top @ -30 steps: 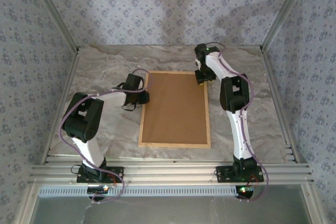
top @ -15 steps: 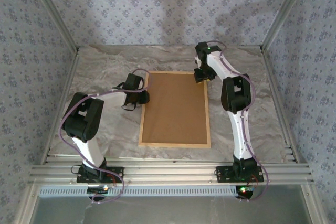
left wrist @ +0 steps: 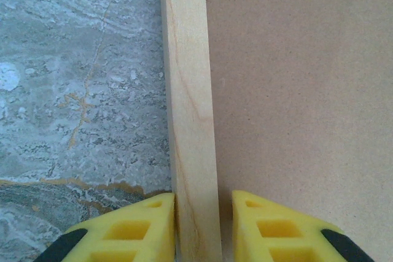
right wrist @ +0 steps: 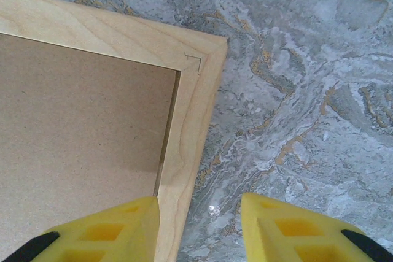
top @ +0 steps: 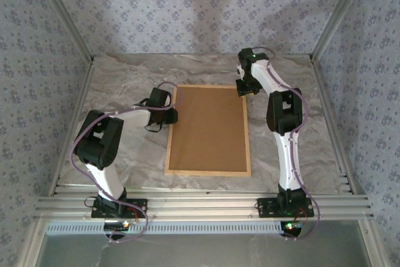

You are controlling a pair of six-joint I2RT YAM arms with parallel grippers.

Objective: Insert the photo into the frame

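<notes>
From above, the frame lies flat in the middle of the marble table, long sides running 12 to 6 o'clock, with the brown backing board filling it. The left gripper meets the frame's 9 o'clock rail toward its far end. The right gripper hangs over the frame's 1 o'clock corner. At this range the top view does not show how either pair of jaws stands. In the left wrist view, the frame appears as a pale wood rail running 12 to 6 o'clock, table at 9 o'clock and backing board at 3 o'clock. The left gripper is part open astride this rail, one yellow finger on each side of it. In the right wrist view, the frame shows its mitred corner at 12 o'clock, backing board at 8 o'clock and table at 3 o'clock. The right gripper is spread astride the side rail: one finger is over the board's edge and the other is over bare table, with a gap beside the rail.
</notes>
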